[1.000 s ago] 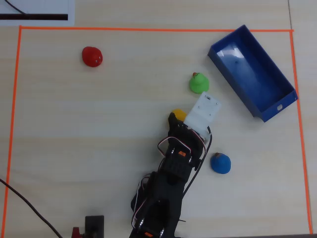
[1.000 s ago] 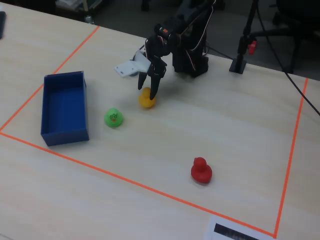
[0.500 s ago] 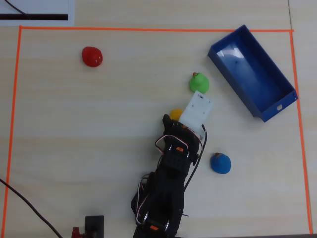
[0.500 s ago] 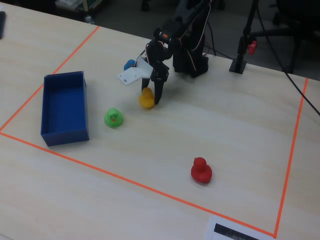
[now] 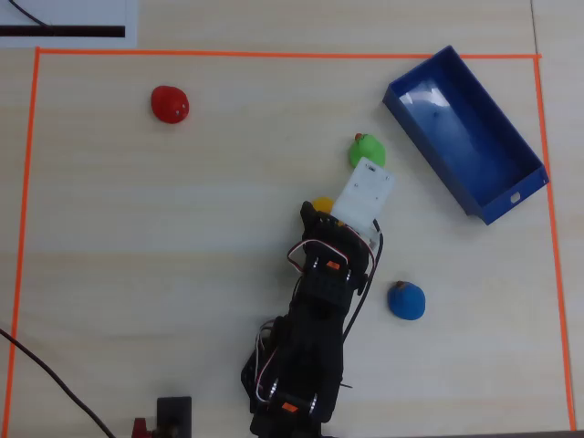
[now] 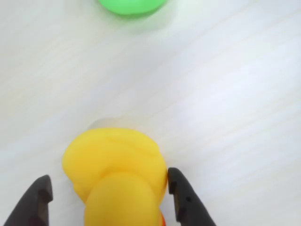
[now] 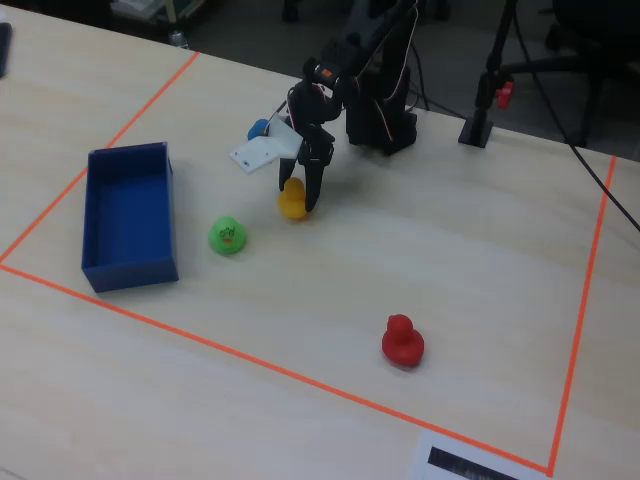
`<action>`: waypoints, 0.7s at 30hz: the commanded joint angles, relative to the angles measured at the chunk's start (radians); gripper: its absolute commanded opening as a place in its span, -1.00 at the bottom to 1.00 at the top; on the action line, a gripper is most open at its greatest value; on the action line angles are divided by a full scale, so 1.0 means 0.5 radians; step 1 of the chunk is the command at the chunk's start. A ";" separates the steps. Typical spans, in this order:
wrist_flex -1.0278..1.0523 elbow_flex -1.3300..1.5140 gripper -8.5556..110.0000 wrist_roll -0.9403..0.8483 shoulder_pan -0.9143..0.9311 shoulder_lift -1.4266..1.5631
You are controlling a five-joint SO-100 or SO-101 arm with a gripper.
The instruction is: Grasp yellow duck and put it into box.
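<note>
The yellow duck (image 6: pixel 113 160) stands on the table between my gripper's (image 6: pixel 109 178) two black fingers. The right finger (image 6: pixel 181 193) touches its side and the left finger (image 6: pixel 37 197) stands a little apart from it, so the jaws are open around it. In the overhead view only a sliver of the yellow duck (image 5: pixel 321 203) shows beside the white wrist mount. In the fixed view the gripper (image 7: pixel 298 198) points down over the yellow duck (image 7: pixel 291 203). The blue box (image 5: pixel 465 137) lies empty at the upper right, and at the left in the fixed view (image 7: pixel 125 215).
A green duck (image 5: pixel 366 149) sits just past the gripper toward the box, at the top edge of the wrist view (image 6: pixel 131 4). A red duck (image 5: pixel 170 103) is far upper left, a blue duck (image 5: pixel 406 300) beside the arm. Orange tape (image 5: pixel 274 54) frames the workspace.
</note>
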 commanded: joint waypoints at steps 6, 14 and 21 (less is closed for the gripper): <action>-0.012 -0.150 -0.85 -0.052 0.052 -0.028; 0.135 -0.319 -0.85 -0.012 0.064 -0.052; 0.884 -1.273 -0.85 0.623 0.046 -0.021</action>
